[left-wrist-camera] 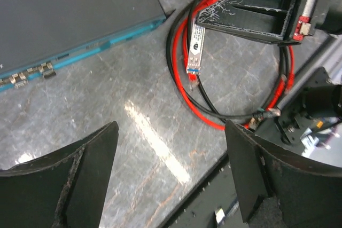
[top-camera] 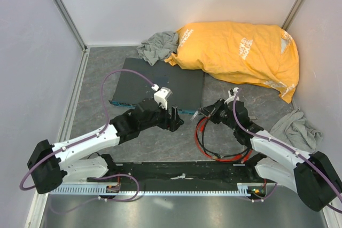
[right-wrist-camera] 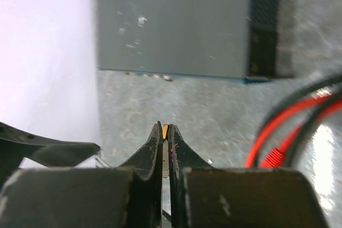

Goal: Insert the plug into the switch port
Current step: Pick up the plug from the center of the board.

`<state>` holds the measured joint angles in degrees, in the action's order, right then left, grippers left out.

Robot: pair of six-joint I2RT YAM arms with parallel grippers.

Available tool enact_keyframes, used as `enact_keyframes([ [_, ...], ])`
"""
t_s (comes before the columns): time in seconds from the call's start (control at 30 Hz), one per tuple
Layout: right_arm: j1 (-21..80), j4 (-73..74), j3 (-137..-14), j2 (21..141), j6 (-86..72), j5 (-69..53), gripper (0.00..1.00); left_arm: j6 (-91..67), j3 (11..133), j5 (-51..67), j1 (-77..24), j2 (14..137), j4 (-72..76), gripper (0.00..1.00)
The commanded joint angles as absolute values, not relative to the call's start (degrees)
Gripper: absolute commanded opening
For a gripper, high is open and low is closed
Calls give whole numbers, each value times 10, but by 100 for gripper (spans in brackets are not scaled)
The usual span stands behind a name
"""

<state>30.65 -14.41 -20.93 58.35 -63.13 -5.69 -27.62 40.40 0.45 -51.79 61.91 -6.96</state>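
Left wrist shows plug [left-wrist-camera: 194, 46] pinched by right jaws; right wrist, sliver.

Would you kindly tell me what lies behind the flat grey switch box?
Behind the switch box lie a crumpled grey cloth at its far edge and a large orange bag, which overlaps the cloth. Whatever sits under the bag is hidden.

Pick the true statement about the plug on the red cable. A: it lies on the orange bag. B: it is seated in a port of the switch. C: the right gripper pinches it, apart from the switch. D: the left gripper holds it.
C: the plug sits in the closed tips of the right gripper, with bare table between it and the switch.
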Motion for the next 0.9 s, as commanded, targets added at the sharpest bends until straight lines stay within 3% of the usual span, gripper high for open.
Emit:
enact_keyframes([
  [0.0,308,-267,-199,581,-626,-74,1,-272,432,-92,-548,636,-5,76],
  [0.3,308,-323,-167,556,-639,-93,1,-242,461,-156,-602,699,38,74],
  [0.6,308,-388,-147,564,-659,-118,1,-231,485,-170,-603,748,81,66],
  [0.87,308,-404,-144,563,-663,-126,1,-234,493,-143,-603,774,84,52],
])
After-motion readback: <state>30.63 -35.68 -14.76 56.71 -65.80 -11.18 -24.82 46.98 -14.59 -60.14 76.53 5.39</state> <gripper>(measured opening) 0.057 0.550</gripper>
